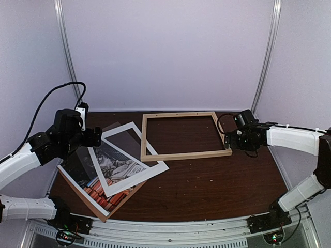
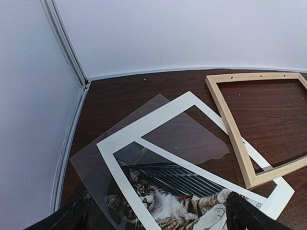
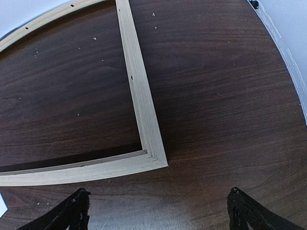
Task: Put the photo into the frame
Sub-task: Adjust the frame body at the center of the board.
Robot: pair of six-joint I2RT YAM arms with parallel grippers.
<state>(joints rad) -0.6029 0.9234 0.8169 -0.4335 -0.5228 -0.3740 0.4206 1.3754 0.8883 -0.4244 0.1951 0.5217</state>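
The photo (image 1: 115,166), a tabby cat print, lies face up at the table's left. A white mat border (image 1: 155,168) and a clear sheet (image 1: 115,127) lie askew on top of it. The light wood frame (image 1: 186,155) lies flat at the centre back with bare table inside it. Its near left corner rests on the mat. My left gripper (image 1: 96,137) hovers open above the photo's (image 2: 168,203) far left part, holding nothing. My right gripper (image 1: 229,143) stands open just right of the frame's (image 3: 146,139) near right corner, apart from it.
A brown backing board (image 1: 109,212) pokes out under the photo at the near left. White booth walls close in the back and sides, with a metal post (image 2: 67,48) at the left corner. Dark wood table (image 3: 225,96) lies right of the frame.
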